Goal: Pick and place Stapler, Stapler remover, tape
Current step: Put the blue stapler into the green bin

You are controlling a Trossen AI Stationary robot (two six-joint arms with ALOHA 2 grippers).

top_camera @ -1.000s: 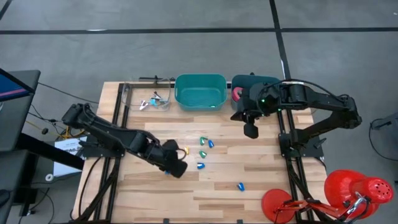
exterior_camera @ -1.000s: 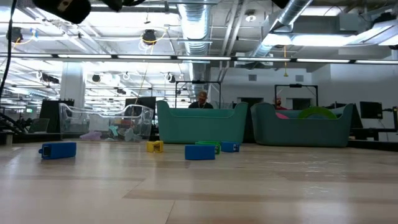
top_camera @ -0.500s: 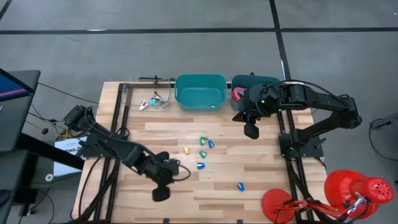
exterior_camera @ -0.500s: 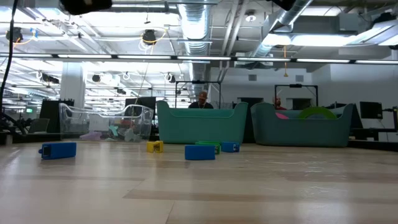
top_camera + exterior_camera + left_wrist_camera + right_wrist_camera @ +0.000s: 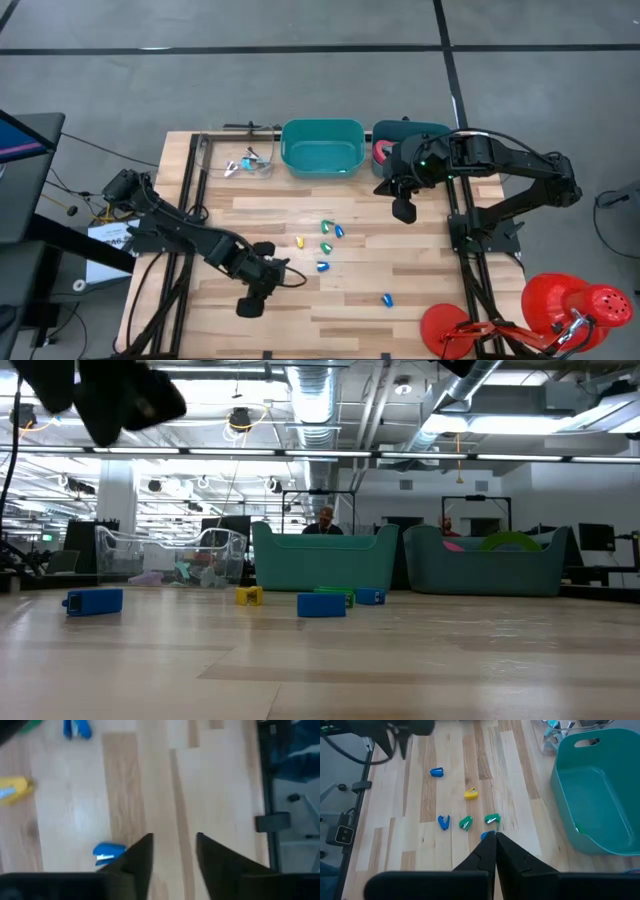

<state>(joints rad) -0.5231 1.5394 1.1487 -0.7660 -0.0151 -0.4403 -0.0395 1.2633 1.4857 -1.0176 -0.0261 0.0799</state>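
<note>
While the left hand (image 5: 250,303) hovered part-open and empty, the small yellow plastic stapler (image 5: 299,242) sat on the wooden counter (image 5: 420,290) nearby (right hand (image 5: 403,211) shut, empty); I'd align directly overhead first.

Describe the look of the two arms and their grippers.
Both arms are dark, jointed and glossy black. The left gripper has two flat, tapered black fingers. The right gripper has matching fingers meeting in a wedge. A small green light glows on the right arm.

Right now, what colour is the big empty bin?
Teal bin; the high view shows it best.
</note>
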